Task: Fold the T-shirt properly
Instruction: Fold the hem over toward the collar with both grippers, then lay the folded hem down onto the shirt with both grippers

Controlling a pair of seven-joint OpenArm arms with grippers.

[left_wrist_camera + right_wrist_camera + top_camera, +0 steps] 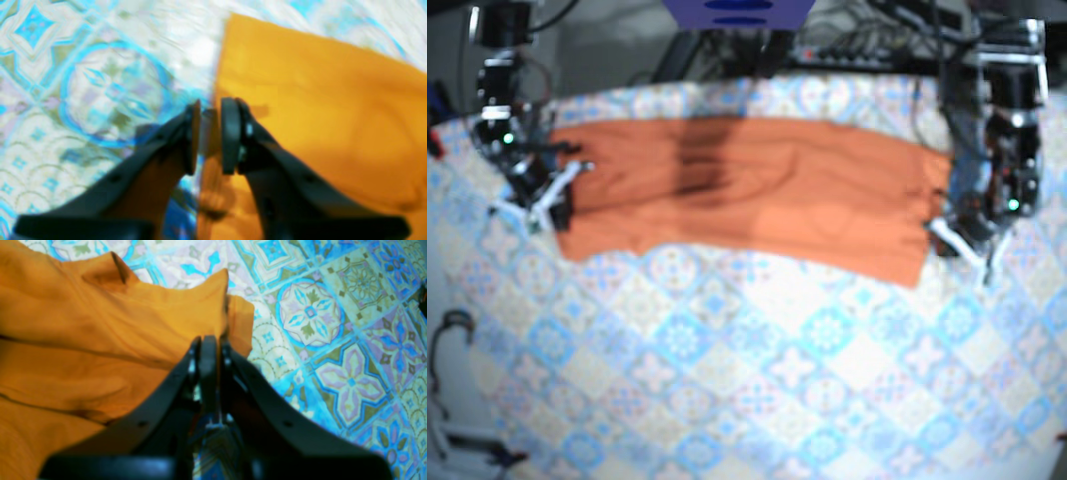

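Observation:
The orange T-shirt (747,190) lies as a long folded band across the far half of the table. In the base view my right gripper (545,198) is at the shirt's left end. The right wrist view shows this gripper (208,340) shut on the T-shirt (83,340), whose edge rises in a peak at the fingertips. My left gripper (962,240) is at the shirt's right end. In the blurred left wrist view, the left gripper (211,106) stands open by a narrow gap astride the edge of the flat T-shirt (317,100).
A blue and white patterned tablecloth (757,380) covers the table. Cables and equipment (867,45) crowd the back edge. A cable loop (449,330) hangs at the near left. A dark shadow (699,165) falls on the shirt's left half.

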